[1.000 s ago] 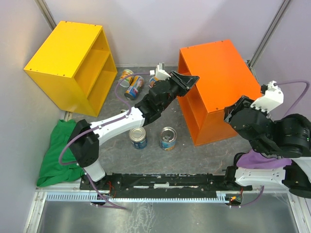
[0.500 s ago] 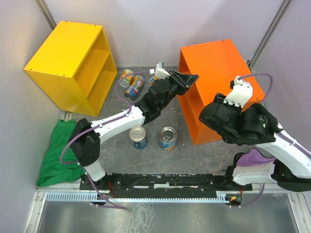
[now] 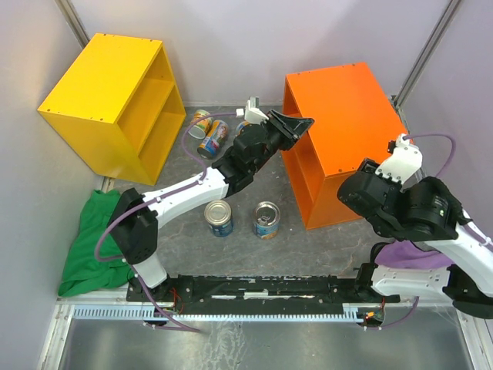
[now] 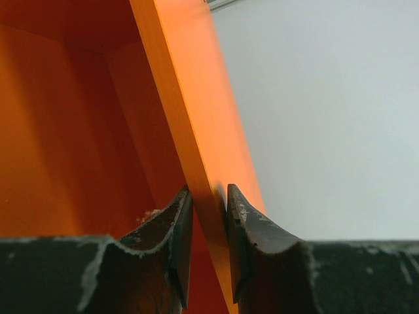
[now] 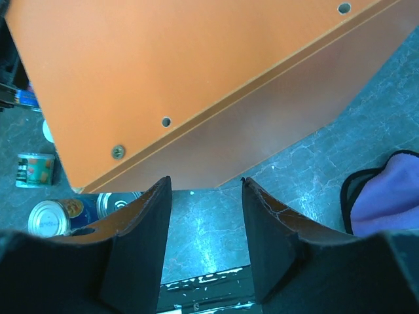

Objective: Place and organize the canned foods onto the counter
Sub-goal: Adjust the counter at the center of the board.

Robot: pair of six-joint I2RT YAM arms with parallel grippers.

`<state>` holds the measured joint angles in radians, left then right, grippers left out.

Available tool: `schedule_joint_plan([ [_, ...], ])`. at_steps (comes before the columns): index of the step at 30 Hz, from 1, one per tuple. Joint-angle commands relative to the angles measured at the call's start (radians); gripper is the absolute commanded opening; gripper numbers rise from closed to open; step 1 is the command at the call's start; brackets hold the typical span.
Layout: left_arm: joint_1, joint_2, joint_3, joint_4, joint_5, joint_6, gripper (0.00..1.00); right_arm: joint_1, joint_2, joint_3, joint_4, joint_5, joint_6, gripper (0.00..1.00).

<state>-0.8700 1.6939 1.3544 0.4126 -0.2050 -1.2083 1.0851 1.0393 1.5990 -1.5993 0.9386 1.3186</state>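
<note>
The counter (image 3: 347,116) is the orange cabinet at the back right, its open side facing left. My left gripper (image 3: 308,122) is shut on the counter's thin top panel at its front edge, and the left wrist view shows that panel (image 4: 190,98) pinched in the gripper (image 4: 209,196). My right gripper (image 5: 206,183) is open over bare floor just off the counter's near corner (image 5: 163,65), holding nothing. Two blue-labelled tins (image 3: 219,217) (image 3: 266,220) stand upright on the floor. Three cans (image 3: 202,122) (image 3: 215,138) (image 3: 240,129) lie near the back wall.
A yellow cabinet (image 3: 115,100) stands at the back left. A green cloth (image 3: 92,247) lies at the left and a purple cloth (image 3: 412,254) under my right arm. The black base rail (image 3: 254,289) runs along the near edge. Walls close in the sides.
My right arm came down a little, swinging left toward the counter's near corner, then back a little to the right. The left arm and its grip on the counter have not moved.
</note>
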Motion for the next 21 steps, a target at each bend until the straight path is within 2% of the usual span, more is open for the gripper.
schedule_joint_plan([
  [1,0.057,-0.011,-0.03,-0.127,-0.068,0.058,0.03,-0.014,-0.003,-0.037,-0.153,-0.002,0.038,0.55],
  [5,0.065,-0.016,-0.031,-0.128,-0.065,0.061,0.03,-0.072,-0.025,-0.068,-0.138,-0.003,0.029,0.55],
  [8,0.071,-0.02,-0.034,-0.127,-0.059,0.063,0.03,-0.139,-0.031,-0.089,-0.057,-0.028,-0.045,0.55],
  [16,0.079,-0.033,-0.063,-0.116,-0.042,0.061,0.03,-0.444,-0.022,-0.162,0.2,-0.217,-0.319,0.55],
  [21,0.078,-0.029,-0.079,-0.093,-0.015,0.058,0.03,-0.607,-0.001,-0.182,0.303,-0.32,-0.423,0.55],
])
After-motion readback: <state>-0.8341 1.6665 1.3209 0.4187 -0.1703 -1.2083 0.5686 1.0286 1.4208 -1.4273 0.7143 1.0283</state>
